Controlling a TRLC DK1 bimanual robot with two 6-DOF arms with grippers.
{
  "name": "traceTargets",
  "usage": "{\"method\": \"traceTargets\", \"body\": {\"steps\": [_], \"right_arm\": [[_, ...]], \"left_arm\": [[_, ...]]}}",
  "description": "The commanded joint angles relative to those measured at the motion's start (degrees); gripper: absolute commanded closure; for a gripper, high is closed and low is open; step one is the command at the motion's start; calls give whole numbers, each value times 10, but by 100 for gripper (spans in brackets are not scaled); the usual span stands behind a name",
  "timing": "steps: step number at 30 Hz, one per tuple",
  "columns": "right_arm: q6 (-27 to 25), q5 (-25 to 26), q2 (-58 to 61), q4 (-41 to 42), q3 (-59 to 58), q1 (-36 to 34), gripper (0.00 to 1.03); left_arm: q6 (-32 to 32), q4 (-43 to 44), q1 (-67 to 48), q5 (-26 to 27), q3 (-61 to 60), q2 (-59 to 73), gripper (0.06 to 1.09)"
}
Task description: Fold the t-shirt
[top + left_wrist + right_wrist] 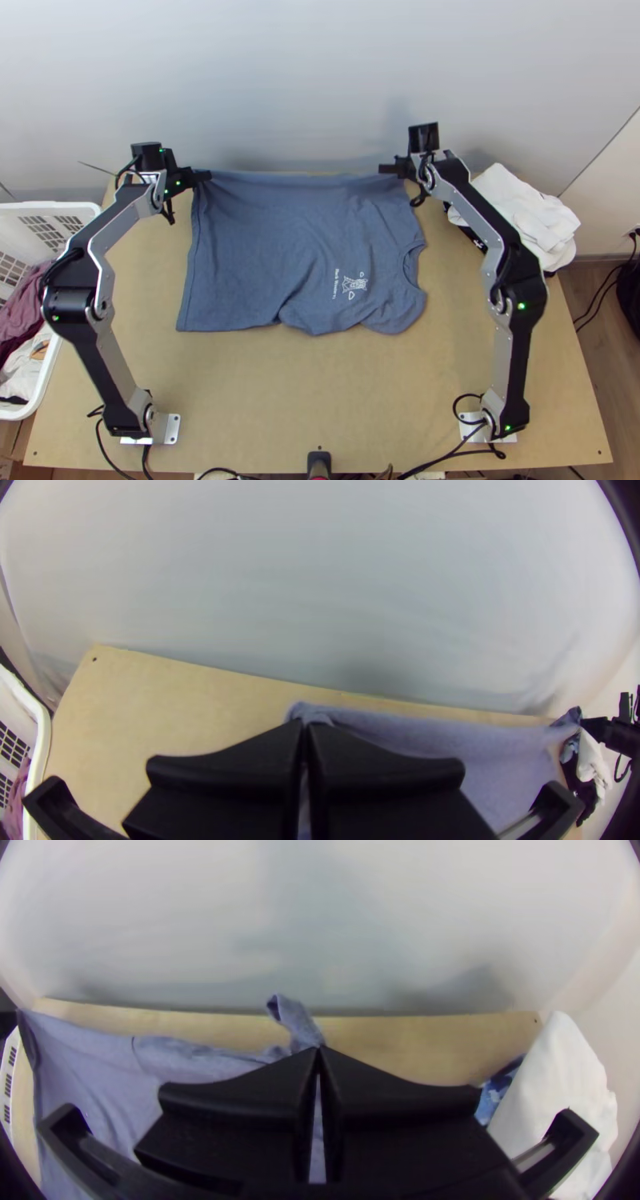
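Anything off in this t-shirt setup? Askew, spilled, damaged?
No spill or damage visible. One oddity: a small flap of the blue t-shirt sticks out beyond the tips of the right end effector, so the cloth looks pinched unevenly there, not flush along its raised edge.

The t-shirt [248, 256] is matt cloth, the table [304, 392] wood.

Looked like a robotics lab or workroom: two robot arms [504, 360] were mounted on a wooden table [320, 400], cables [436, 460] trailed around their bases.
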Motion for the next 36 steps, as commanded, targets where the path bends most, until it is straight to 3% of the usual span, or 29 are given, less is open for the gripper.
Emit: {"method": "traceTargets", "body": {"steps": [1,20,36], "right_arm": [[18,-12,-88,1,-128,9,100],[61,-25,-293,20,-401,37,100],[65,-46,-393,18,-515,60,100]], "left_arm": [[-1,-6,2,21,-76,-67,105],[22,-12,16,52,-311,-252,105],[30,-25,8,63,-430,-339,105]]}}
